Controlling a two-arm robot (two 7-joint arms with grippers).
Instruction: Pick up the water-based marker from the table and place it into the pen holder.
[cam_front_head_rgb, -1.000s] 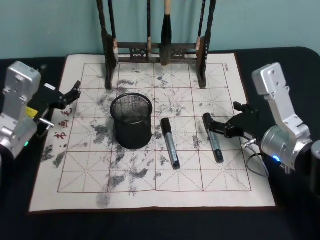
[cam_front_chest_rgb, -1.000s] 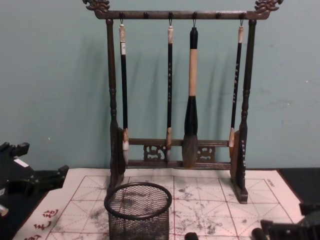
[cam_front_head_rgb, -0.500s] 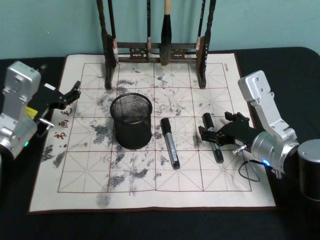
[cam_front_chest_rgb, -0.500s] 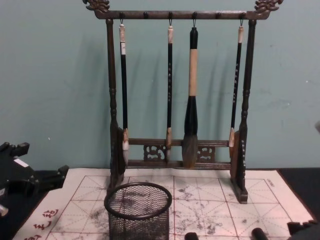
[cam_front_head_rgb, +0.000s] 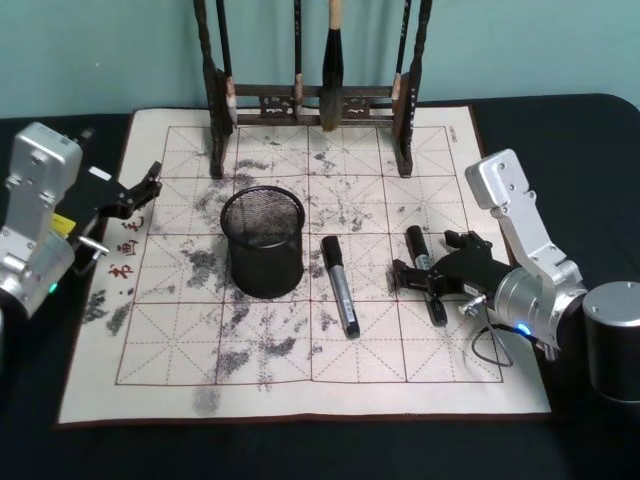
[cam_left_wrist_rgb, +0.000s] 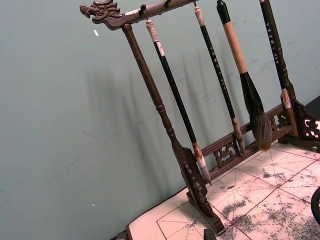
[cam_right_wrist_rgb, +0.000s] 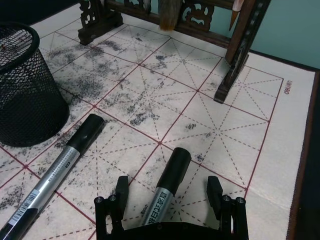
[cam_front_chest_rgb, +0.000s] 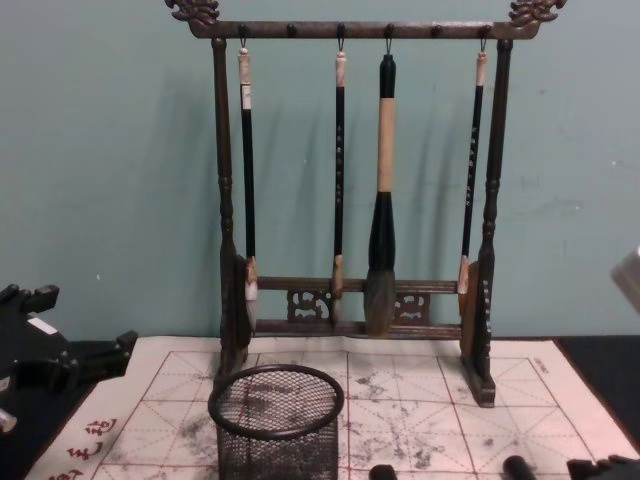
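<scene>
Left pincer (cam_front_head_rgb: 143, 188): parked off the left edge of the mat (cam_front_head_rgb: 450, 380), fingers spread, holding nothing. It sits well clear of the work, so I judge this arm idle for this pick.

Pen holder (cam_front_head_rgb: 263, 243): upright on the mat, well to the left of my right pincer (cam_front_head_rgb: 428, 264), mouth up and nothing in it. It stands apart from the brush rack (cam_front_head_rgb: 310, 95) behind, so a drop from above looks unobstructed.

Second marker (cam_front_head_rgb: 340, 285): flat on the mat between holder and right pincer, outside my fingers. It lies close enough that a wide sweep could nudge it.

Water-based marker (cam_right_wrist_rgb: 169, 175): flat on the mat on the bench (cam_front_head_rgb: 300, 450), its barrel running straight between my right fingers, its black cap pointing away past the tips.

Right pincer: low over the mat, fingers wide apart, one either side of the barrel, neither touching. Nothing gripped yet. Straddling across the barrel lets a plain close catch it square.

Judgement: reach done; closing, lifting and carrying left to the holder remain.
</scene>
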